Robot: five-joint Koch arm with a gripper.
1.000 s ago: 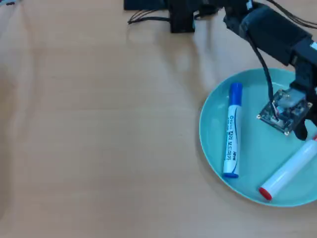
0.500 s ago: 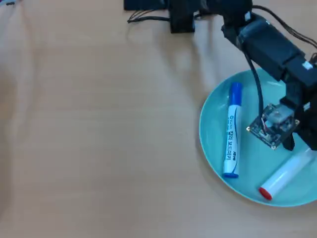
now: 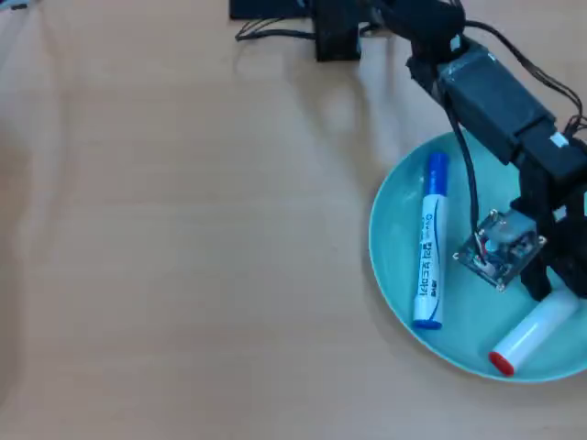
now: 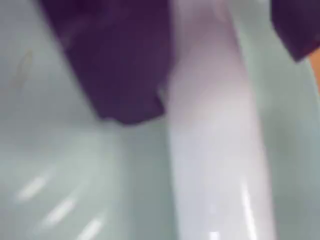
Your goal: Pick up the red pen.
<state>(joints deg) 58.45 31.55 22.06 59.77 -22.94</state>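
The red pen [image 3: 537, 332] is a thick white marker with a red end. It lies in the lower right of the teal plate [image 3: 393, 275] in the overhead view. My gripper [image 3: 558, 291] is down over the pen's upper end and hides it. In the wrist view the white barrel [image 4: 215, 165] runs between my two dark jaws, with my gripper [image 4: 215, 85] astride it. The left finger [image 4: 120, 65] touches the barrel. The right finger [image 4: 297, 25] stands a little apart from it. The gripper is open and the pen rests on the plate [image 4: 60, 165].
A white marker with a blue cap and blue printing [image 3: 429, 243] lies in the left half of the plate, clear of my gripper. The plate sits on a wooden table [image 3: 183, 238]. The arm's base and cables [image 3: 335, 27] are at the top edge.
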